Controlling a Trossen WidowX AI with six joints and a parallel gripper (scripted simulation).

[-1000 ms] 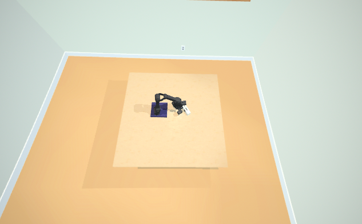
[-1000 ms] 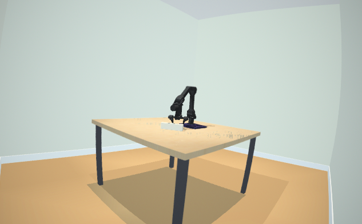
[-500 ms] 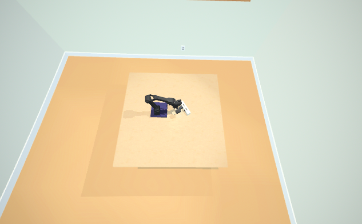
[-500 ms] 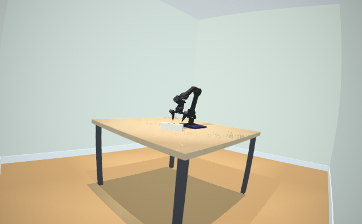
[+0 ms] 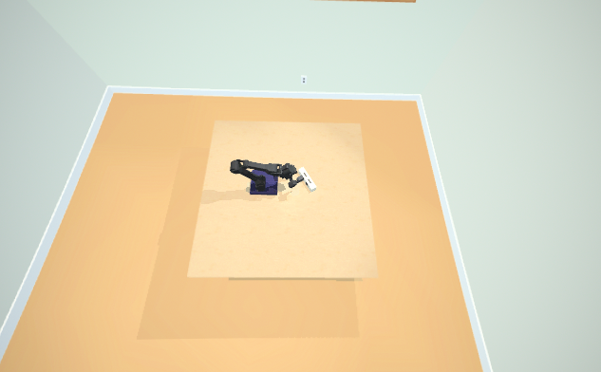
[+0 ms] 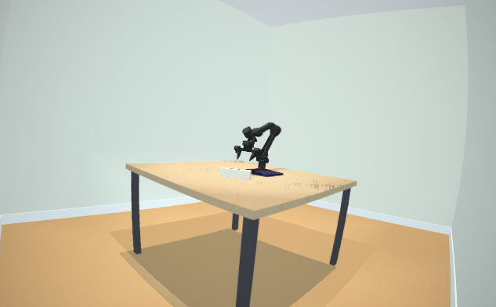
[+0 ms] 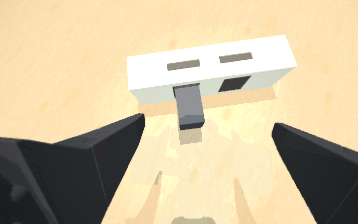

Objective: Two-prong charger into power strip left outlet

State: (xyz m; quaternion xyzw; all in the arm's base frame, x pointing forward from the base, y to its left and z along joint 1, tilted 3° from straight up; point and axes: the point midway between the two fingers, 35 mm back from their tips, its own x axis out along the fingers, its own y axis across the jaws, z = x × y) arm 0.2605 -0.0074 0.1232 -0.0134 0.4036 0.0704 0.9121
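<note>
The white power strip (image 5: 312, 186) (image 6: 235, 173) (image 7: 209, 66) stands on the table, with two grey slots on its top and two dark openings on its near side face in the wrist view. The dark grey charger (image 7: 189, 102) sticks out from the left opening, its far end against the strip, roughly square to that face. Its prongs are hidden, so their depth cannot be seen. The right outlet (image 7: 234, 84) shows as a bare dark opening. My gripper (image 6: 244, 158) (image 7: 207, 123) is open and empty, above the table and back from the strip, with the charger beyond the fingertips.
The arm's dark blue base plate (image 5: 270, 190) (image 6: 269, 173) is on the wooden table (image 5: 278, 247) (image 6: 194, 178), close to the strip. The arm's shadows fall on the table near the charger.
</note>
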